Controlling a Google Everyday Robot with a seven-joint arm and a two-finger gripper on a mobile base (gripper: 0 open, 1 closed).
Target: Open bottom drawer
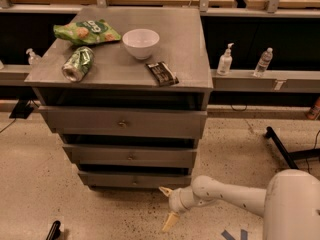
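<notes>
The bottom drawer is the lowest of three grey drawer fronts in the cabinet, with a small round knob at its centre; its front sits nearly flush under the middle drawer. My gripper hangs just above the floor, in front of the drawer's right end, to the right of the knob and not touching it. Its two cream fingers are spread apart, one up near the drawer front and one down near the floor. It holds nothing.
On the cabinet top lie a white bowl, a green chip bag, a crushed green can and a dark snack bar. Two bottles stand on the shelf at right. A black stand leg crosses the floor at right.
</notes>
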